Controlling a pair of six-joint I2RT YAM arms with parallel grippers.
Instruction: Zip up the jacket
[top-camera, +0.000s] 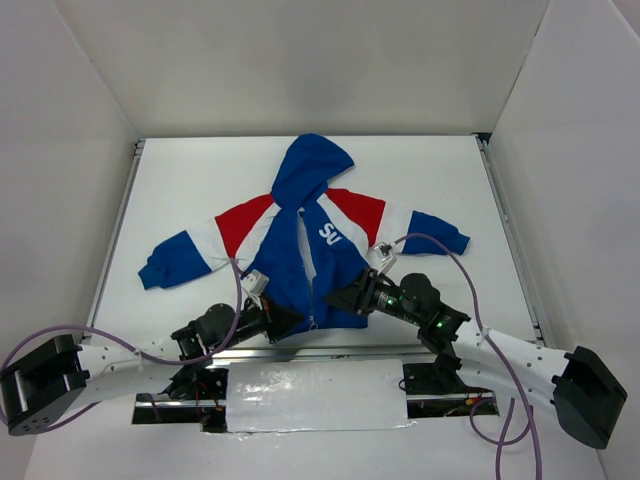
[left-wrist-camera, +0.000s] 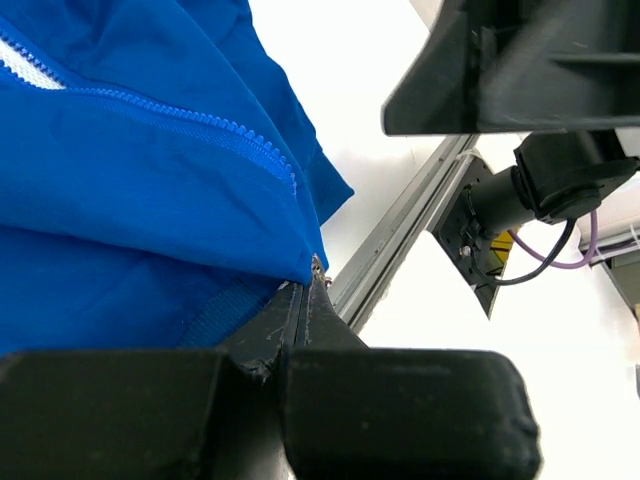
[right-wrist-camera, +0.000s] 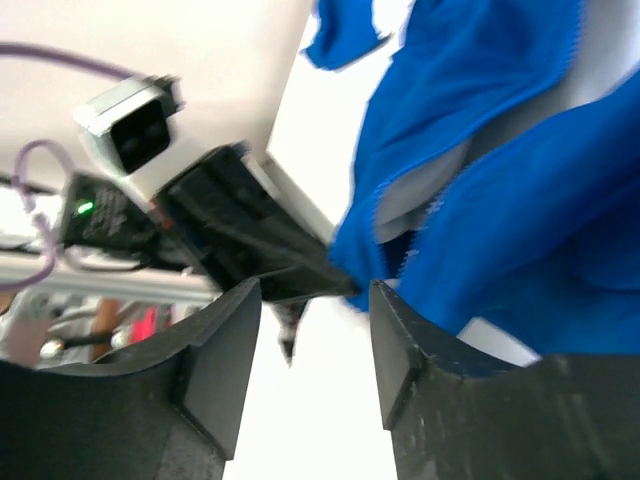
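Observation:
The blue jacket (top-camera: 300, 250) with red and white bands lies flat on the white table, hood away from me, front open higher up, its edges meeting at the bottom. My left gripper (top-camera: 293, 320) is shut on the bottom hem corner of the jacket (left-wrist-camera: 150, 180) by the zipper teeth (left-wrist-camera: 210, 125), its jaws pressed together (left-wrist-camera: 305, 290). My right gripper (top-camera: 340, 298) is open and empty at the bottom of the other front panel. In the right wrist view its fingers (right-wrist-camera: 315, 300) stand wide apart, with the blue cloth (right-wrist-camera: 500, 200) just beyond and the left gripper (right-wrist-camera: 260, 250) opposite.
A metal rail (top-camera: 300, 350) runs along the table's near edge, with a foil-covered plate (top-camera: 315, 395) between the arm bases. Side rails (top-camera: 118, 230) and white walls enclose the table. A purple cable (top-camera: 440, 245) loops over the jacket's right sleeve.

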